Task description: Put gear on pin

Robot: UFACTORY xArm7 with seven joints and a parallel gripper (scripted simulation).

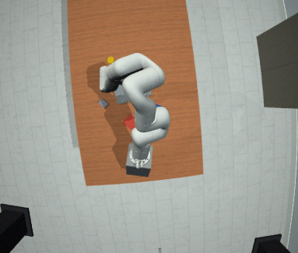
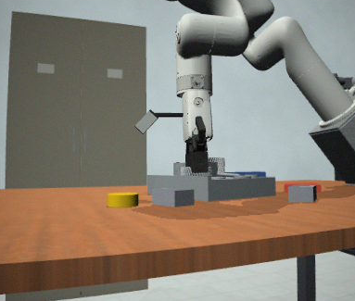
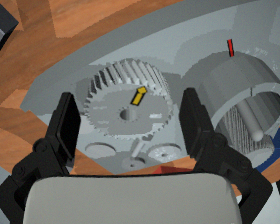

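Observation:
In the wrist view the grey toothed gear (image 3: 128, 100) with a yellow painted arrow (image 3: 139, 96) lies flat on the grey timing case (image 3: 75, 85). The arrow points up and to the right. My gripper (image 3: 128, 103) is open, with one black finger on each side of the gear and a gap to its teeth. To the right stands a grey round collar (image 3: 231, 87) with a red mark (image 3: 230, 47) on its far rim; a pale pin and fine teeth show inside it. In the exterior view the gripper (image 2: 197, 160) hangs down onto the case (image 2: 212, 187).
A yellow disc (image 2: 122, 199) and a grey block (image 2: 172, 197) lie left of and in front of the case. Another grey block (image 2: 301, 194), a red piece and a blue piece (image 2: 245, 174) lie to the right. The robot base (image 1: 138, 162) stands near the table's edge.

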